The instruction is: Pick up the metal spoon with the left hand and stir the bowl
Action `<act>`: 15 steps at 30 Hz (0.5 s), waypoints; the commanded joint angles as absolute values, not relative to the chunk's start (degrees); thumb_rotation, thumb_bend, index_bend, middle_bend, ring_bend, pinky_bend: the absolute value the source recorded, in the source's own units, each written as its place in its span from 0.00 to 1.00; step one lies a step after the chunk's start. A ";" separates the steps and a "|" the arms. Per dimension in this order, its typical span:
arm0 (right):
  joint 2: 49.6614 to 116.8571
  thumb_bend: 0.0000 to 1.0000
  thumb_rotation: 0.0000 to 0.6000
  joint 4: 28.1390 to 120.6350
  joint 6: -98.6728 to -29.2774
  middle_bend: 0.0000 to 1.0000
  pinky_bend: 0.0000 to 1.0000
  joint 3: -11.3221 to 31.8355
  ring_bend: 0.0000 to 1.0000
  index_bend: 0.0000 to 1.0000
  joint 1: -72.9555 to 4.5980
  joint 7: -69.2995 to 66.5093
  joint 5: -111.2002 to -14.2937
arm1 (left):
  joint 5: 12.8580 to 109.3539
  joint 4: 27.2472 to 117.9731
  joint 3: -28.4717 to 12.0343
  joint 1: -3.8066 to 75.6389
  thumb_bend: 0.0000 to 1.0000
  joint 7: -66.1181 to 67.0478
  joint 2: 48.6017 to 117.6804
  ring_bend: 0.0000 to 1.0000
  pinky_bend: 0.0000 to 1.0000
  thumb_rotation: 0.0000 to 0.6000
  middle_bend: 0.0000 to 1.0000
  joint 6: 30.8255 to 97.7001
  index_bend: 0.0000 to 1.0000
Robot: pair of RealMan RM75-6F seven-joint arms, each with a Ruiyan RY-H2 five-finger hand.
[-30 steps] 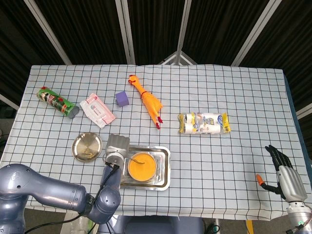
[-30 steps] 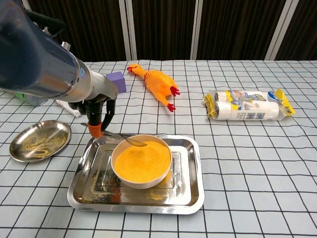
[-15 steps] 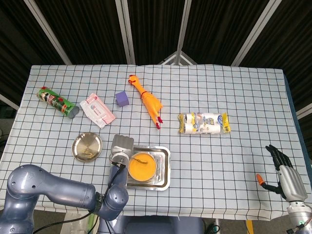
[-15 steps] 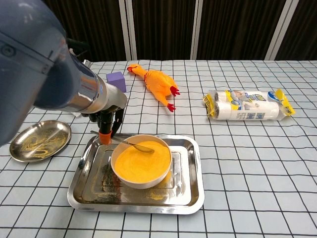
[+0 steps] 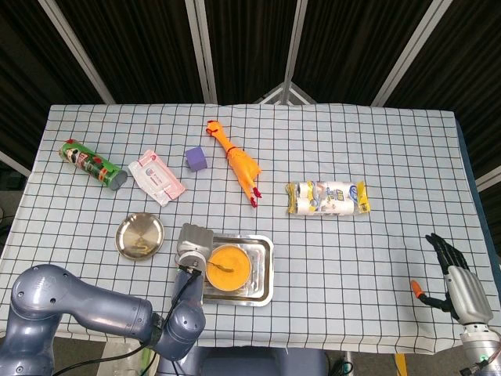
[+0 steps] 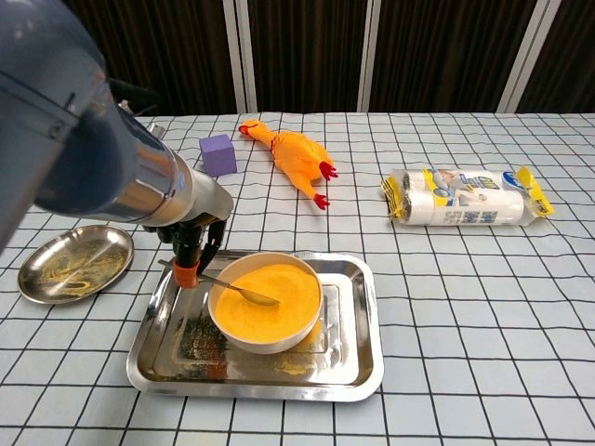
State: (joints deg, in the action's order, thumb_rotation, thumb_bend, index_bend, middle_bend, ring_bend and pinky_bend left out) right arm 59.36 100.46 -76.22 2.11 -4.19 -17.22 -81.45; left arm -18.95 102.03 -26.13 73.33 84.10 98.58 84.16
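Observation:
A bowl full of orange powder stands in a steel tray near the table's front. My left hand holds the metal spoon by its handle at the bowl's left rim. The spoon's tip lies in the orange powder. My right hand hangs off the table's right front corner, fingers spread, holding nothing.
A round steel dish sits left of the tray. Further back lie a rubber chicken, a purple cube, a white packet and a green can. A wrapped roll pack lies at the right.
My left hand has shifted toward the front of the table, and the spoon's tip has swept across the orange powder toward the bowl's near side. The right hand has not moved.

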 commanded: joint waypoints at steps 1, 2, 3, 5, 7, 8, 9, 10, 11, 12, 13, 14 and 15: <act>59.36 0.40 1.00 100.48 -76.23 0.00 0.00 2.10 0.00 0.00 -4.18 -17.10 -81.43 | -19.35 102.66 -26.21 72.97 0.88 84.11 98.22 0.93 0.95 1.00 1.00 84.09 0.78; 59.37 0.41 1.00 100.50 -76.20 0.00 0.00 2.08 0.00 0.00 -4.19 -17.04 -81.43 | -19.47 102.93 -26.30 72.83 0.88 84.01 98.08 0.93 0.95 1.00 1.00 84.00 0.78; 59.38 0.40 1.00 100.50 -76.17 0.00 0.00 2.08 0.00 0.00 -4.20 -17.02 -81.40 | -19.32 103.20 -26.36 72.70 0.88 83.82 97.94 0.93 0.95 1.00 1.00 83.90 0.78; 59.38 0.40 1.00 100.52 -76.14 0.00 0.00 2.09 0.00 0.00 -4.20 -17.01 -81.36 | -18.62 103.73 -26.37 72.47 0.88 83.27 97.62 0.93 0.95 1.00 1.00 83.79 0.78; 59.38 0.40 1.00 100.53 -76.10 0.00 0.00 2.09 0.00 0.00 -4.21 -17.00 -81.32 | -17.86 104.01 -26.49 72.27 0.88 82.56 97.35 0.93 0.95 1.00 1.00 83.80 0.78; 59.37 0.40 1.00 100.55 -76.10 0.00 0.00 2.08 0.00 0.00 -4.21 -16.99 -81.32 | -17.57 104.14 -26.65 72.17 0.88 82.17 97.16 0.93 0.95 1.00 1.00 83.81 0.78; 59.36 0.40 1.00 100.57 -76.11 0.00 0.00 2.09 0.00 0.00 -4.21 -16.99 -81.34 | -17.41 104.27 -26.88 72.06 0.88 81.84 96.93 0.93 0.95 1.00 1.00 83.80 0.78; 59.35 0.40 1.00 100.58 -76.13 0.00 0.00 2.09 0.00 0.00 -4.21 -16.98 -81.33 | -17.40 104.39 -27.10 72.00 0.88 81.63 96.72 0.93 0.95 1.00 1.00 83.79 0.78; 59.36 0.40 1.00 100.58 -76.14 0.00 0.00 2.10 0.00 0.00 -4.20 -16.98 -81.32 | -17.51 104.52 -27.37 71.96 0.88 81.50 96.45 0.93 0.95 1.00 1.00 83.77 0.78; 59.36 0.41 1.00 100.58 -76.10 0.00 0.00 2.11 0.00 0.00 -4.22 -17.01 -81.30 | -17.90 104.69 -27.59 71.94 0.88 81.58 96.21 0.93 0.95 1.00 1.00 83.76 0.78; 59.35 0.41 1.00 100.58 -76.06 0.00 0.00 2.11 0.00 0.00 -4.23 -17.02 -81.28 | -18.69 104.89 -27.81 71.97 0.88 81.92 95.97 0.93 0.95 1.00 1.00 83.77 0.78; 59.35 0.40 1.00 100.57 -76.03 0.00 0.00 2.12 0.00 0.00 -4.25 -17.03 -81.26 | -19.82 105.09 -28.14 72.05 0.88 82.43 95.71 0.93 0.95 1.00 1.00 83.75 0.78; 59.34 0.40 1.00 100.59 -76.01 0.00 0.00 2.12 0.00 0.00 -4.25 -17.06 -81.25 | -21.03 105.23 -28.53 72.12 0.88 82.90 95.50 0.93 0.95 1.00 1.00 83.69 0.78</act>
